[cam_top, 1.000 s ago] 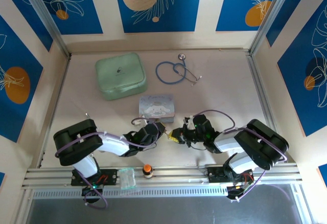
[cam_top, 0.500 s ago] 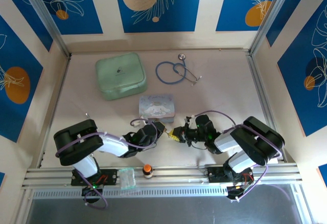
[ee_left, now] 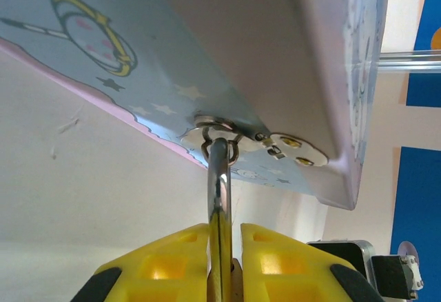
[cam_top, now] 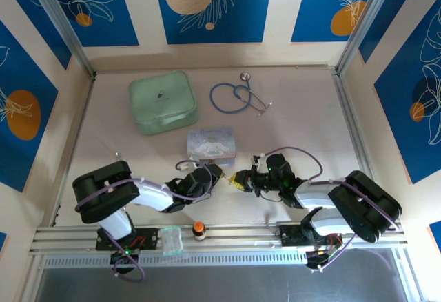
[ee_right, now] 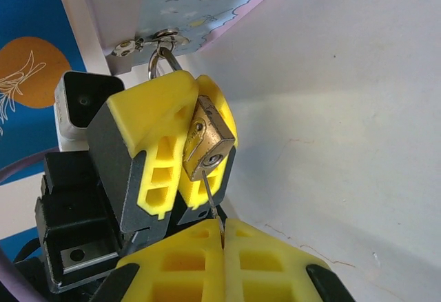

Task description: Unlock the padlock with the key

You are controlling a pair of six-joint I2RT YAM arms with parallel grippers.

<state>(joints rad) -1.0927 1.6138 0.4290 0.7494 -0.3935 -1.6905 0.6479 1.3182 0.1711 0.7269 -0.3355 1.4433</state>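
The brass padlock (ee_right: 207,140) hangs by its silver shackle (ee_left: 219,171) from the hasp (ee_right: 162,38) of the pale blue cartoon tin (cam_top: 211,143). My left gripper (ee_left: 224,247) is shut on the padlock, its yellow fingers (ee_right: 162,129) clamping the body and shackle. My right gripper (ee_right: 224,236) is shut on the thin silver key (ee_right: 212,202). The key's blade points up at the padlock. Its tip touches the bottom face right beside the round keyhole. In the top view both grippers meet in front of the tin, left gripper (cam_top: 222,178) facing right gripper (cam_top: 242,178).
A pale green lidded box (cam_top: 162,101) and a blue stethoscope (cam_top: 238,96) lie at the back of the table. An orange-capped bottle (cam_top: 199,229) and a clear plastic piece (cam_top: 170,240) sit on the front rail between the arm bases.
The right arm has swung its elbow outward and re-angled its wrist, keeping the key at the padlock. The left arm and padlock have stayed put.
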